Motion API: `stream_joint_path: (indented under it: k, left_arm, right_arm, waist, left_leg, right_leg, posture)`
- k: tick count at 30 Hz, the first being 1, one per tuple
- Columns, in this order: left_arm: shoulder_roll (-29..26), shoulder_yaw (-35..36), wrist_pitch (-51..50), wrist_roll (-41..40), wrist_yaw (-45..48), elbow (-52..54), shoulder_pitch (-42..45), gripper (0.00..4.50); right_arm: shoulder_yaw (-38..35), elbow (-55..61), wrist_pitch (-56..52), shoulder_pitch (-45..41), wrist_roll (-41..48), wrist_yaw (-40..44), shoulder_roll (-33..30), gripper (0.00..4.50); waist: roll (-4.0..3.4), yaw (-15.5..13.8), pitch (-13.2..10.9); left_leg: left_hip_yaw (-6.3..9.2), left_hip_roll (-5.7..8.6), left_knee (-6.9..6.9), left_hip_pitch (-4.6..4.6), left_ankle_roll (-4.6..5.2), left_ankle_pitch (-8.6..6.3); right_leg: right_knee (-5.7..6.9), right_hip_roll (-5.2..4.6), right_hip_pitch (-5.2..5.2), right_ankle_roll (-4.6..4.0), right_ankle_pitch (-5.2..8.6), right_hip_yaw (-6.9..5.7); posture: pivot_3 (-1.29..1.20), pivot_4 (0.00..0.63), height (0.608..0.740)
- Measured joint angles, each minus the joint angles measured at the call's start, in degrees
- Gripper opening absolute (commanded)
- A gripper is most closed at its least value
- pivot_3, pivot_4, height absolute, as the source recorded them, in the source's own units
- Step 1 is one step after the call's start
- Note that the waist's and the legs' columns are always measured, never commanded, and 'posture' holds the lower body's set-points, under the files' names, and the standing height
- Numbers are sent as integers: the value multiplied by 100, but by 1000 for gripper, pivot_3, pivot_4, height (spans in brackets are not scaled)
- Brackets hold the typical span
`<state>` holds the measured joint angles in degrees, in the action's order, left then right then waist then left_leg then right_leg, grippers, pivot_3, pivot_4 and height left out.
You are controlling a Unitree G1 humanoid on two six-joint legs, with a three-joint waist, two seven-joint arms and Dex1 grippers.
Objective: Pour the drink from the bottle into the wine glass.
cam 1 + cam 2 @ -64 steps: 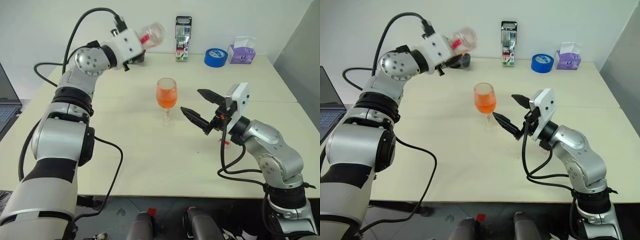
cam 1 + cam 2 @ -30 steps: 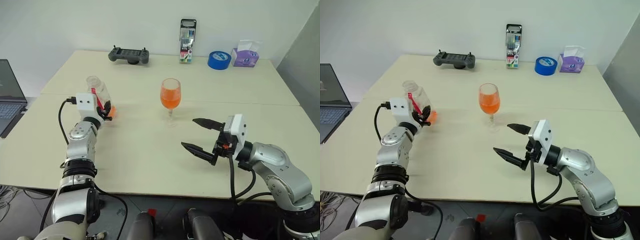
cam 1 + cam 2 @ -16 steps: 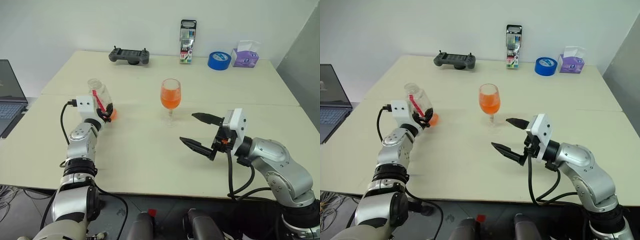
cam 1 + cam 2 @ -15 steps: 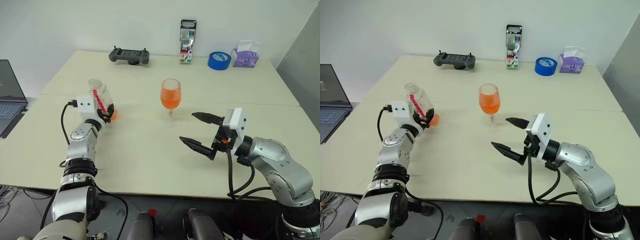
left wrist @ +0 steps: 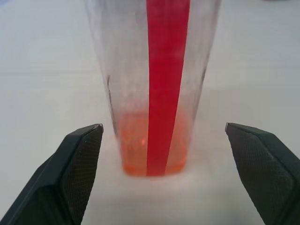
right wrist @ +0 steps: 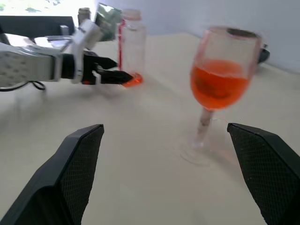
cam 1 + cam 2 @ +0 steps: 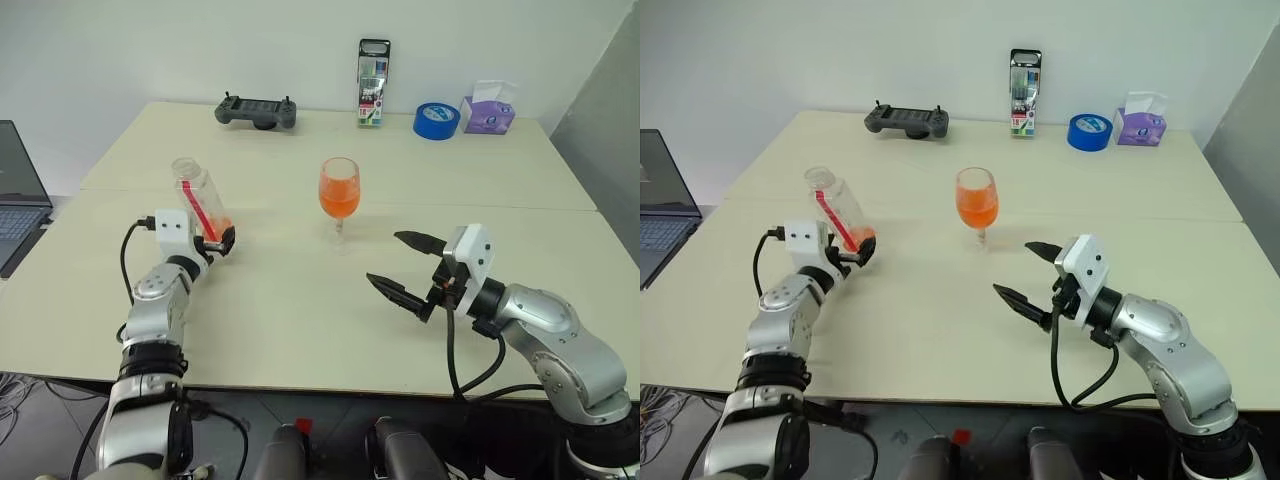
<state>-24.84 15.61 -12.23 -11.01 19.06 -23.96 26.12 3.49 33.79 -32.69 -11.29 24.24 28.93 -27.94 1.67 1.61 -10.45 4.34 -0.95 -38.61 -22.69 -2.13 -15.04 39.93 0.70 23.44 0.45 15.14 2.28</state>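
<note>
On the bench (image 7: 300,300), taking the wine glass (image 7: 339,190) as our landmark, we list the following.

Wine glass: upright near the bench's middle, bowl roughly half full of the drink (image 7: 339,201), a translucent orange-red liquid. Stem and foot rest on the bench; nothing touches it.

Bottle (image 7: 198,201): well to the left of the wine glass, foot on the bench, standing upright, neck uncapped. We find only a shallow orange residue in its base; a red label strip runs up its side. In the left wrist view its foot sits on the surface between the fingers.

Left gripper (image 7: 218,241): at the bottle's base, jaws spread wide either side of it with a clear gap to each wall; it grips nothing.

Right gripper (image 7: 408,268): to the right of the wine glass and nearer to us, jaws spread, empty, pointing toward the glass but apart from it.

Progress, in our judgement: the pour is done, since the liquid is in the glass and the bottle is nearly empty and set down. What seems left is drawing the left arm clear of the bottle without toppling it.

Beyond the wine glass, along the far edge: a game controller (image 7: 255,109), a pack of pens (image 7: 371,69), a blue tape roll (image 7: 435,119), a tissue box (image 7: 487,108).
</note>
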Motion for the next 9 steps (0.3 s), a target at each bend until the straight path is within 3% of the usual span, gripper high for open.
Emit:
stream_joint_path:
  k: [9]
  left_arm:
    - [321, -174, -1979, -132, -653, 2905, -1275, 4469]
  right_arm:
    - [-230, 6, -1158, 172, -1020, -2513, 1391, 4500]
  waist:
    - [0, -21, 0]
  left_leg:
    - [0, 23, 37, 6, -40, 23]
  right_leg:
    - [-10, -22, 1, 4, 3, 4]
  posture:
    - [0, 150, 740]
